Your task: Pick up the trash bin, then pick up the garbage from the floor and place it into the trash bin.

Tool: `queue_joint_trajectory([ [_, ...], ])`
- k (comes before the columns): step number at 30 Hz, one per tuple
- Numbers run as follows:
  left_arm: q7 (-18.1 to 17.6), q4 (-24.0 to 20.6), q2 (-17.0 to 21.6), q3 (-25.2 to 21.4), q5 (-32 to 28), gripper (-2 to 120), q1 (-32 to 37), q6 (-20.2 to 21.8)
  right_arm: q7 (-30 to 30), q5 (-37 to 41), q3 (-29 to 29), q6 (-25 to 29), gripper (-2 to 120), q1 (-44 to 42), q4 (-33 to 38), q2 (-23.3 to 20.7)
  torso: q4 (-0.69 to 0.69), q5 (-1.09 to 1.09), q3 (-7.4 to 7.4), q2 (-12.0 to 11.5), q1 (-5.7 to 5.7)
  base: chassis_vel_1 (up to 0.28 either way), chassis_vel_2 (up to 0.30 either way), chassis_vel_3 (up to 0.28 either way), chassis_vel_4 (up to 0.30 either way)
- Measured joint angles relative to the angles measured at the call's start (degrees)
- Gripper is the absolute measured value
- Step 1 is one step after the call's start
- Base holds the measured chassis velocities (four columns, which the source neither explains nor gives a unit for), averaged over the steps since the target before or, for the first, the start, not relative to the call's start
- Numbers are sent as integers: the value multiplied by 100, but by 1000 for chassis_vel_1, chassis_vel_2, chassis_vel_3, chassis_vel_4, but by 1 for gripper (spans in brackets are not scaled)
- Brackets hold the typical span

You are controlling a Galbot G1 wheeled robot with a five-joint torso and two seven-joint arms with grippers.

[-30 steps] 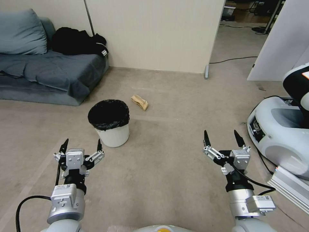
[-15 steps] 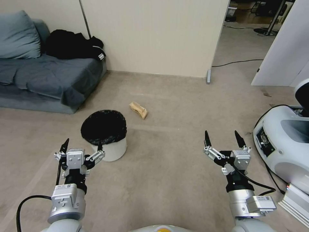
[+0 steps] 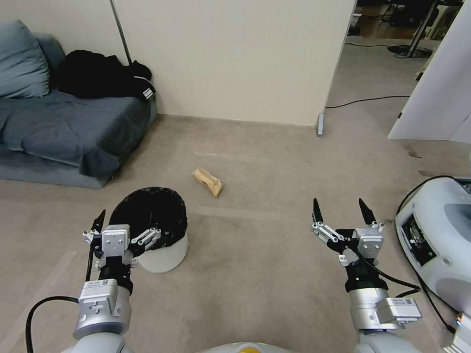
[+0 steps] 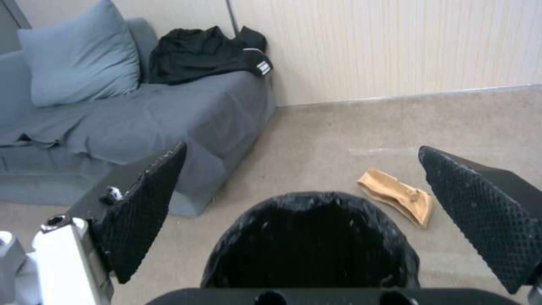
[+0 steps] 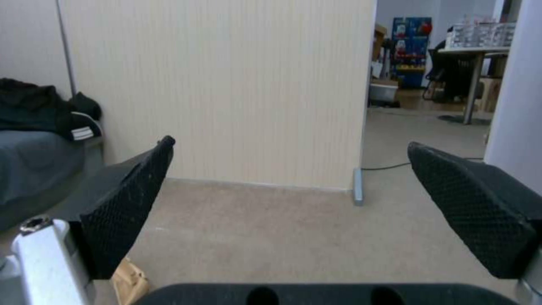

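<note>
The trash bin (image 3: 162, 255), white with a black bag over its rim, stands on the carpet just beyond my left gripper (image 3: 126, 221), which is open and overlaps the bin's near rim in the head view. In the left wrist view the trash bin (image 4: 311, 241) lies between the spread fingers (image 4: 147, 203). The garbage, a crumpled tan paper piece (image 3: 208, 182), rests on the floor beyond the bin; the same garbage (image 4: 398, 200) appears past the bin's rim in the left wrist view, and its corner (image 5: 131, 283) in the right wrist view. My right gripper (image 3: 339, 210) hangs open over bare carpet.
A grey sofa (image 3: 64, 127) with a black garment (image 3: 98, 76) lines the left wall. A beige partition (image 3: 230, 59) stands ahead, with a doorway and a cable (image 3: 363, 101) to its right. Another white robot base (image 3: 441, 240) sits at the right edge.
The whole view has shifted: the bin and paper now sit lower and closer, with the bin reaching my left gripper. The sofa slid leftward. Both grippers kept their open pose.
</note>
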Motion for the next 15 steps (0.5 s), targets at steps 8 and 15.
queue_joint_trajectory([
  [8,-11,0,-14,0,1,100,30,-18,-37,39,55,119,100,10,-19,10,0,1,0,0,0,-154,151,149,-158],
  [15,-15,0,-15,-10,1,100,27,-19,-6,152,53,192,100,32,-19,9,1,1,0,0,0,-74,69,64,-55],
])
